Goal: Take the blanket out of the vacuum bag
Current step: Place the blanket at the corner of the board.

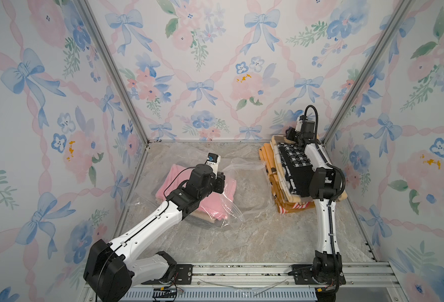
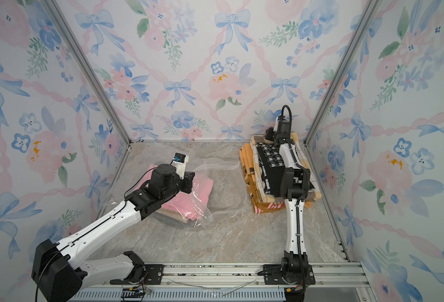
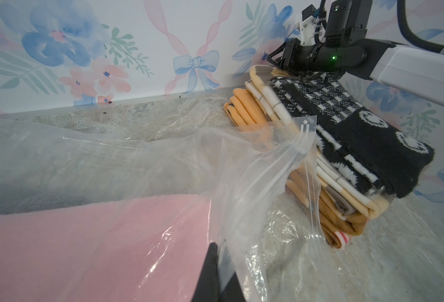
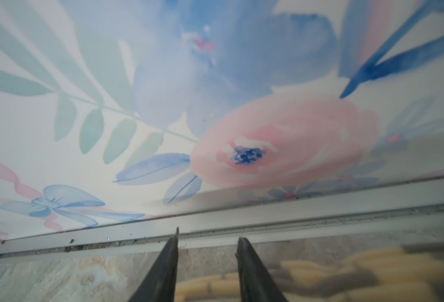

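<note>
The clear crinkly vacuum bag (image 1: 244, 167) (image 2: 215, 164) lies on the left half of the floor, its zip-seal mouth (image 3: 304, 136) turned toward the right. A folded pink blanket (image 1: 210, 206) (image 2: 181, 206) (image 3: 85, 248) lies inside it on top of a beige fold. My left gripper (image 1: 222, 183) (image 2: 191, 180) (image 3: 219, 258) hangs over the pink blanket, shut on a flap of the bag's plastic. My right gripper (image 1: 290, 132) (image 2: 268, 132) (image 4: 209, 235) is at the back right, open with nothing between its fingers, just above the far end of a blanket stack.
The stack at the back right has a black-and-white blanket (image 1: 296, 167) (image 3: 359, 136) on cream and orange ones. Flowered walls close in the left, back and right sides. An aluminium rail (image 1: 241, 274) carrying both arm bases runs along the front.
</note>
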Controlling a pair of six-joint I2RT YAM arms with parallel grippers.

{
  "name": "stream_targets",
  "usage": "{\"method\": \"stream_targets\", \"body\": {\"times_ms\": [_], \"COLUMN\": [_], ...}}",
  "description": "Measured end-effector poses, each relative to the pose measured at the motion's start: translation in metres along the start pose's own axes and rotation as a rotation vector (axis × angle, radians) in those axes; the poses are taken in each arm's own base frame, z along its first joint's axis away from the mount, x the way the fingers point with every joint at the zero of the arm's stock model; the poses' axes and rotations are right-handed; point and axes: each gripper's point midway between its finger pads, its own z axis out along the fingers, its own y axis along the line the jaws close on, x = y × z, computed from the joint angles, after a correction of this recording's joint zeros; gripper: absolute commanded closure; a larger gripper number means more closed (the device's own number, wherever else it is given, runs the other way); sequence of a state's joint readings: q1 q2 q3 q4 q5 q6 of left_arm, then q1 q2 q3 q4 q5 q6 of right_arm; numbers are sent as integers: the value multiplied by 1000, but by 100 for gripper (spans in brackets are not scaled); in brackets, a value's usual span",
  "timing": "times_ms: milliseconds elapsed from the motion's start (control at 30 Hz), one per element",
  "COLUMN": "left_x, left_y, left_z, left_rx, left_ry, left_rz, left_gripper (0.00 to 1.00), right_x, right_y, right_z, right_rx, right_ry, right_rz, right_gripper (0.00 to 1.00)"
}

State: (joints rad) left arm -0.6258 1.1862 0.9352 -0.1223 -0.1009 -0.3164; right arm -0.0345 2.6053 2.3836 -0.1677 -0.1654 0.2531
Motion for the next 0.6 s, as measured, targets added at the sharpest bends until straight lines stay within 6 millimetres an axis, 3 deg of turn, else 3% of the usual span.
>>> {"method": "stream_targets", "body": {"times_ms": [100,267,367,500,600], "left_x": [0,1,1,2,3], "left_y": [-2,-5,-6,-6,-5], "left_z": [0,0,0,0,-3], "left_rx": [4,13,14,14,12], "left_ry": [1,2,3,4,1], "left_rz": [0,5,5,6,5], "left_gripper": [100,100,100,100,100], "right_x": [-7,-70,-89,-66,-30], "right_y": [13,45,49,29,12], "right_z": [-33,-92,-110,-105,-89], "right_rx": [38,48,48,69,90], "right_ry": [2,-64,-64,48,165], "right_rz": [-33,-55,-59,-56,-57], "right_gripper": [59,60,61,63,64]}}
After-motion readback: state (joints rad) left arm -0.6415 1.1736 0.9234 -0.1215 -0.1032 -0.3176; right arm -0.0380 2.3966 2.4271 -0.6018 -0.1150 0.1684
